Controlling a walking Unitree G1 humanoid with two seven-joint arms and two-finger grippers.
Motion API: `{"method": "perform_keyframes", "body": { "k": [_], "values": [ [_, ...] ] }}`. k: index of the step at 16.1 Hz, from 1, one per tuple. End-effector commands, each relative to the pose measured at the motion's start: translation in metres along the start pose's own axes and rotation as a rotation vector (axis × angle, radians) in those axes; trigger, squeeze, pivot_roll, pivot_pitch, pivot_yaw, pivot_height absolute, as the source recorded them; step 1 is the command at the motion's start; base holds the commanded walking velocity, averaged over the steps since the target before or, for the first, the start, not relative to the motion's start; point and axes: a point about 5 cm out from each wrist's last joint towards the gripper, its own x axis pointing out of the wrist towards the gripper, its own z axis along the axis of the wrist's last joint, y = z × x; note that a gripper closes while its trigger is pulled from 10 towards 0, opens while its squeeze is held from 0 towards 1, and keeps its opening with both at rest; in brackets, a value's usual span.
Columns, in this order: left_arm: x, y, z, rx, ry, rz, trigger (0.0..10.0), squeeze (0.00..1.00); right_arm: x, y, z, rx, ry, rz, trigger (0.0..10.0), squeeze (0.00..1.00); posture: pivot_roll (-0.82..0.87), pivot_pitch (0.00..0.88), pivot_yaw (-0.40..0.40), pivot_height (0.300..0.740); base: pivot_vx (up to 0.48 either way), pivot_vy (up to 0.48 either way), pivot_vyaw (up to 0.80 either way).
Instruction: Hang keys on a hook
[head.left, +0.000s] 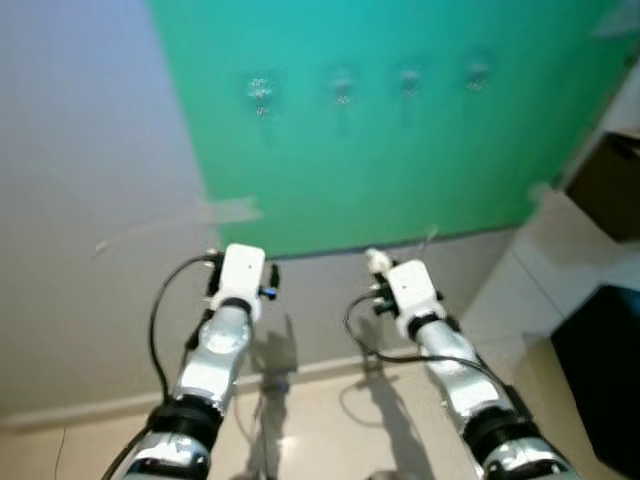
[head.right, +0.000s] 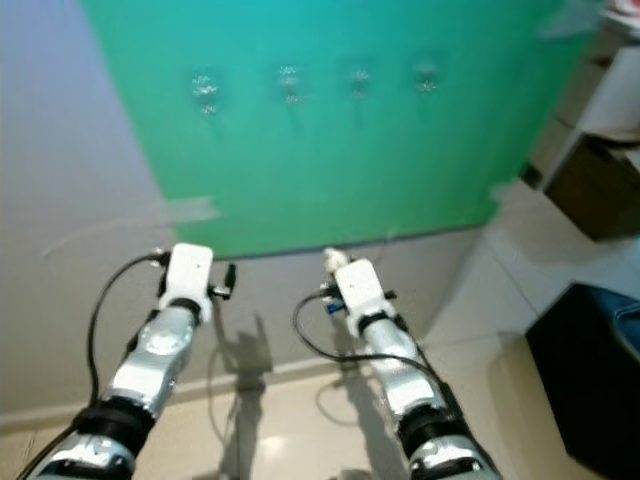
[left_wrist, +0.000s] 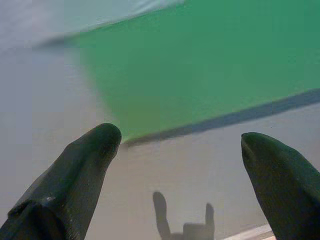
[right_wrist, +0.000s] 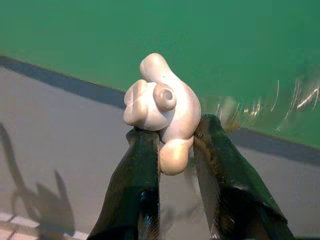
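The wall panel (head.left: 400, 160) is plain green, with a dark stripe along its lower edge. The wall (head.left: 90, 200) beside it is pale grey. The keychain figure (right_wrist: 162, 107) is cream-white. The right gripper (right_wrist: 172, 150) has black fingers (right_wrist: 135, 190); both arms are silver.

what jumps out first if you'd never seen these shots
The big green panel on the wall ahead, with a row of four clear hooks near its top. Next, the right gripper below it, shut on a pale cream keychain figure. The left gripper is raised alongside, open and empty.
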Motion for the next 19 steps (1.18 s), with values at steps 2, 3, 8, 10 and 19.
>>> {"method": "perform_keyframes", "body": {
  "k": [2,3,8,10,19],
  "values": [
    [0.0,-0.002,-0.002,0.007,0.012,0.008,10.0,0.0,-0.001,0.001,0.0,0.0,-0.01,0.016,0.0,0.0,-0.12,0.0,0.027,0.723,0.0,-0.465,0.0],
    [0.0,-0.001,-0.002,0.008,0.013,0.015,10.0,0.0,-0.002,0.002,-0.001,-0.002,-0.011,0.019,0.0,0.0,-0.12,0.0,0.026,0.723,0.0,-0.454,0.0],
    [-0.001,0.003,-0.004,0.008,0.02,0.038,10.0,0.0,-0.002,0.004,-0.001,-0.007,-0.015,0.034,0.0,0.0,-0.12,0.0,0.02,0.723,0.049,-0.429,0.0],
    [-0.001,0.006,-0.005,0.0,0.029,0.056,10.0,0.0,-0.002,0.005,-0.001,-0.007,-0.016,0.04,0.0,0.0,-0.11,0.0,0.019,0.723,0.294,-0.377,0.0],
    [0.0,0.006,-0.005,0.006,0.035,0.081,10.0,0.0,-0.004,0.007,-0.003,-0.01,-0.011,0.055,0.0,0.0,-0.11,0.0,0.017,0.723,0.07,-0.079,0.0]
  ]
}}
